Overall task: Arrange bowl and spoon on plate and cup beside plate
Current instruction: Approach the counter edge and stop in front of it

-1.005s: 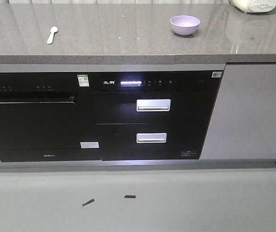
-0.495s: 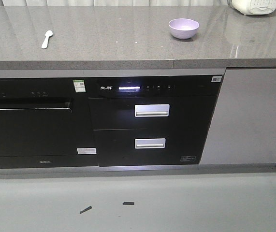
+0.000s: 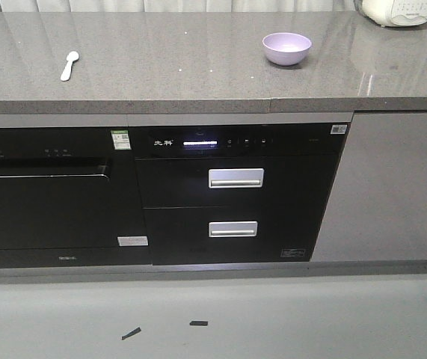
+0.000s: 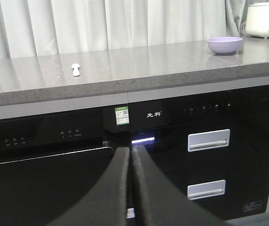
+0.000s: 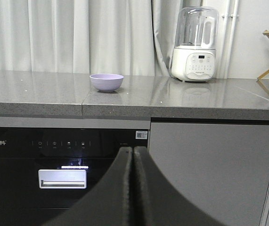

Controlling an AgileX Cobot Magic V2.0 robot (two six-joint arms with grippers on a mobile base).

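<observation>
bench [image 3: 198, 67]: sits over the drawer unit [image 3: 235, 198].
hands: your left hand [image 4: 130, 149] and right hand [image 5: 133, 148] are both pinched closed and empty.
bowl [image 3: 286, 48]: above the drawer unit's right end; probably light, stiff and slick, so pinch its rim.
spoon [image 3: 69, 65]: well left of the drawer unit; it lies flat, so take the handle.

Bowl [image 3: 286, 48]: plain lavender-purple, no pattern.
Spoon [image 3: 69, 65]: very pale, near white.
Counter [image 3: 183, 75]: grey stone with a fine speckle.
Appliance fronts [image 3: 48, 202]: gloss black, with silver handles [image 3: 235, 178] and a green-and-white sticker [image 3: 120, 139].
Cabinet door [image 3: 385, 187]: flat grey.
Curtain [image 4: 101, 23]: plain white.
Blender [image 5: 194, 44]: white base and a clear jug.
</observation>
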